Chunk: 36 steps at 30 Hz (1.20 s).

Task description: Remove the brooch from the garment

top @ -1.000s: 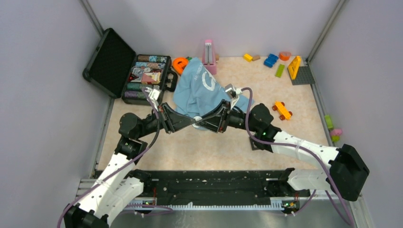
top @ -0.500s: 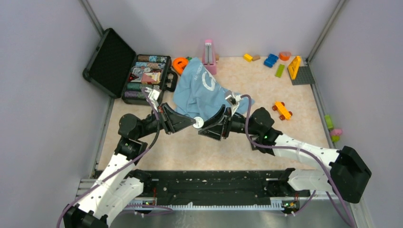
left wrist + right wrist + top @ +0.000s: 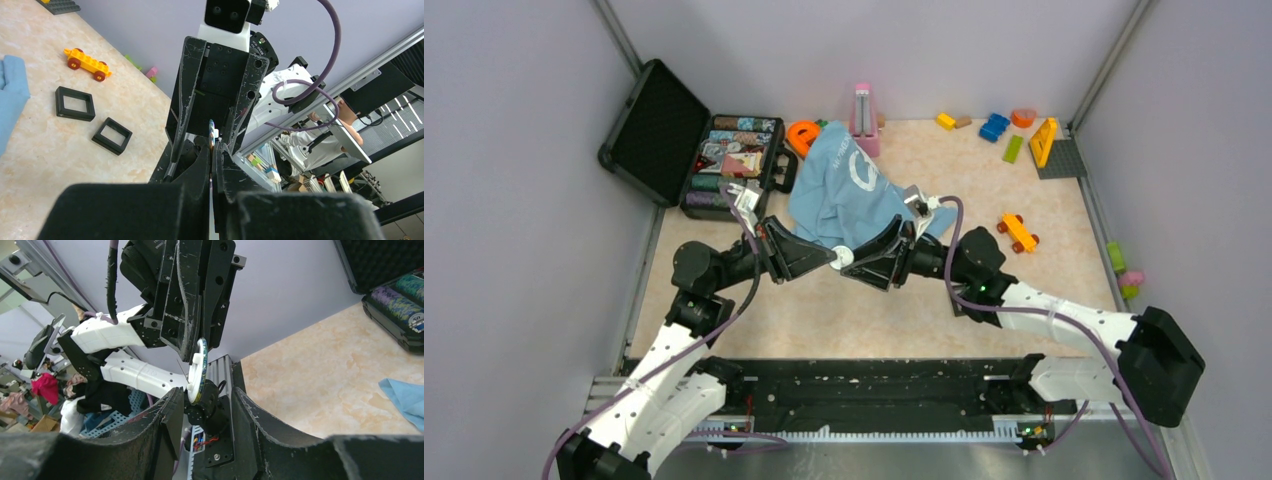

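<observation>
From above, the two arms meet nose to nose over the bare table, just in front of the near edge of the shirt. A tiny pale disc, the brooch, sits exactly between the left hand and the right hand. It is clear of the cloth and appears to be raised off the table.

In the left wrist view, the left hand's two fingers are pressed together. They pinch the brooch, which is seen edge-on as a thin upright sliver. The right hand faces it straight ahead. A corner of the shirt lies far off at the picture's left edge.

In the right wrist view, the right hand's fingers are partly open and hold nothing. The brooch stands on edge just above that gap. It shows a white face and a teal rim, and a thin pin sticks out of it. The left hand grips its upper part.

The brooch looks already free of the shirt. The left hand has it, but the next move probably belongs to the other arm: closing the right hand's fingers on the disc.
</observation>
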Available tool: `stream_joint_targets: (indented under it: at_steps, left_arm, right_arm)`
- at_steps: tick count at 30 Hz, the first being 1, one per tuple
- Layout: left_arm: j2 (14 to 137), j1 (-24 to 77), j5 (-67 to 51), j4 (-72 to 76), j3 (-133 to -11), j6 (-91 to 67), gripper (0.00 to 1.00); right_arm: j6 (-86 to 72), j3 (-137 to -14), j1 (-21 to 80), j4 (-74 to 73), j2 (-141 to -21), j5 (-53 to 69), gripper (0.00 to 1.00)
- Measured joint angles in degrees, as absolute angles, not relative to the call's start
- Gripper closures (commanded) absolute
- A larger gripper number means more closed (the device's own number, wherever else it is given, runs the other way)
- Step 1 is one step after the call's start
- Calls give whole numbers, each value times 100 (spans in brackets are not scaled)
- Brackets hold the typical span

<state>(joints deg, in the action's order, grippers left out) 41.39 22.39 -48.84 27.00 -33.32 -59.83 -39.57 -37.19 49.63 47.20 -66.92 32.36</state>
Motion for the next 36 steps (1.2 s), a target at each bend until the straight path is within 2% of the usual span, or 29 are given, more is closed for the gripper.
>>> stream_joint_targets:
  at_steps: [11, 17, 25, 36]
  left_arm:
    - [4139, 2244, -4866, 2698, -3332, -5944, 100]
    - [4139, 2244, -4860, 2694, -3332, -5872, 100]
    - [4139, 2244, -4856, 2694, -3332, -5828, 100]
    - [4136, 2244, -4803, 2685, -3332, -5765, 100]
  right_arm:
    - [-4062, -3852, 4982, 4834, -6925, 3194, 62]
    - [-4163, -3876, 4989, 4899, -6967, 3151, 68]
    - [-4257, -3876, 5011, 4998, -6967, 3020, 68]
    - [-4379, -3876, 5017, 5050, -6967, 2910, 80]
